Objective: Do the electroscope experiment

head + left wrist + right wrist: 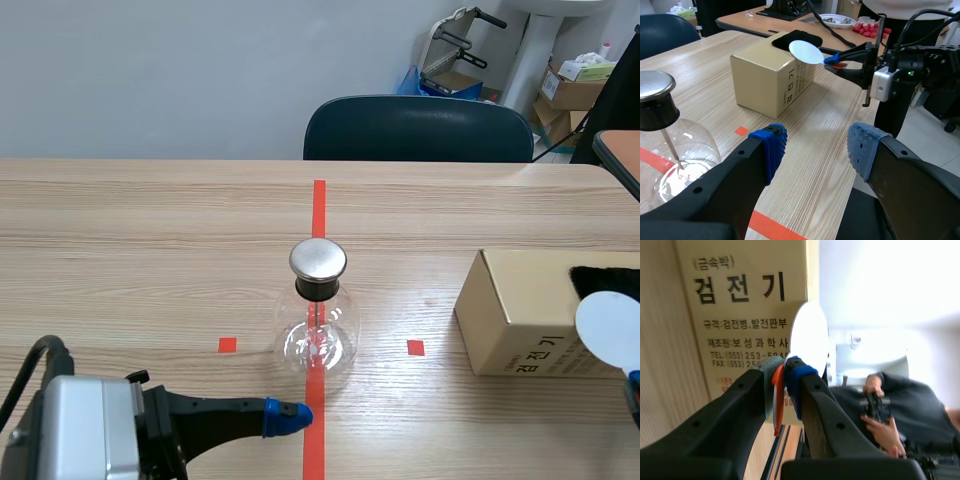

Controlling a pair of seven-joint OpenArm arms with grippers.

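Find the left pincer open, blue pads wide apart with nothing between them, raised over the counter. Locate the electroscope, a clear glass flask under a metal cap, upright just ahead of and beside that pincer, not touched by it. Find the right pincer closed on the orange handle of a white disc, disc standing up past the fingertips and close to the printed face of a cardboard box directly ahead; cannot tell whether touching. Place the electroscope well apart from the right pincer. Judge the disc's approach to the cap as not yet made. Watch for a thin handle, gripped only near its end, twisting or slipping in the clamp during the swing across. Watch for the disc edge clipping the box on the way out. Expect a low approach to knock the cap and tip the flask, round-bodied and light-looking. Beware the open left pincer, so near the glass, nudging it on any forward drift. Suspect a weak result if the disc brushes the box first.
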